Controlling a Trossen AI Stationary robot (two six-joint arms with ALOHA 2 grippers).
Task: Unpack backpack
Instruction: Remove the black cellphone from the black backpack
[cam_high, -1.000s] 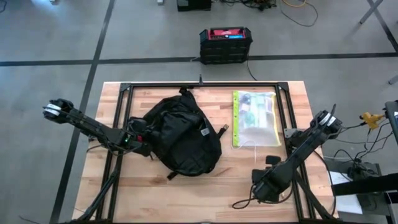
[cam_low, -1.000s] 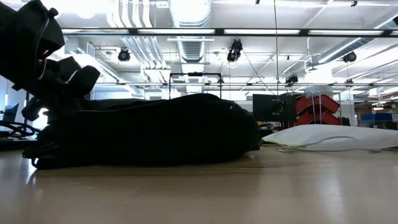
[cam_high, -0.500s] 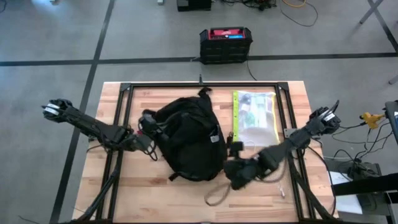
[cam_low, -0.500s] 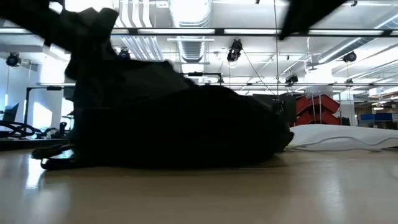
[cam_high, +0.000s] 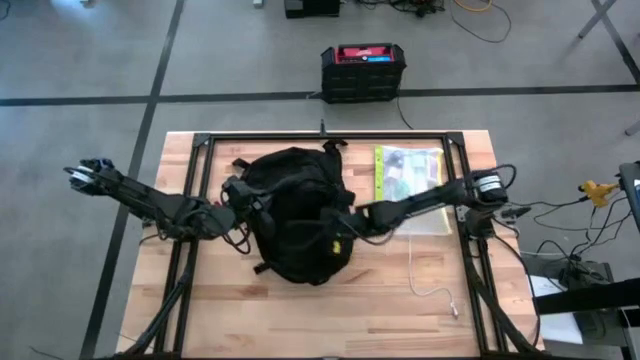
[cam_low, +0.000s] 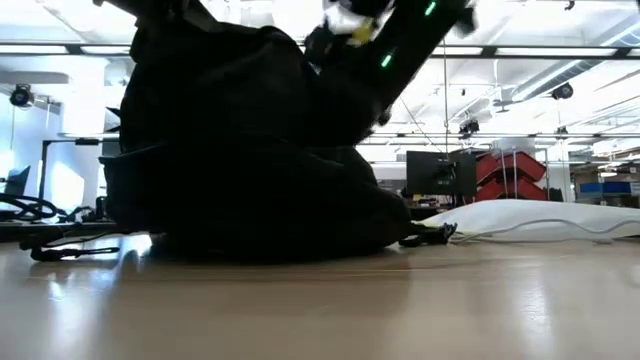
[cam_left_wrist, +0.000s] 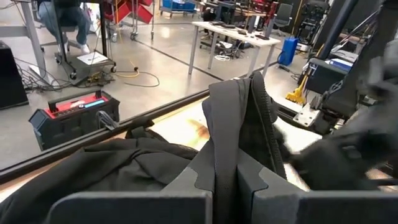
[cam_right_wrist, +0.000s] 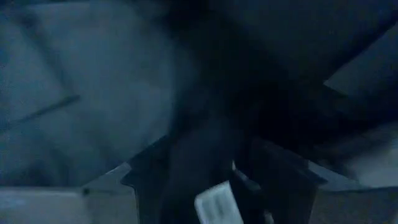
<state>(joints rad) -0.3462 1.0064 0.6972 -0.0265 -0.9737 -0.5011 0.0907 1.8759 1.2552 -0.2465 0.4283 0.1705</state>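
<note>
At counter centre: one backpack, bunched upright. Soft, floppy fabric; judged to sag unless pinched at firm seam or zip edge. One clear pouch just beside, right side. Left gripper clamped on backpack fabric fold. Right gripper buried against backpack; finger state cannot be determined.

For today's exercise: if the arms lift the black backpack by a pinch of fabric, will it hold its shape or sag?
It will probably sag. The backpack lies as a creased, slumped mound, and the fabric clamped by the left gripper stands in a limp fold. It seems unlikely to roll, since it rests broadly on the table. The right gripper reaches its side.
</note>
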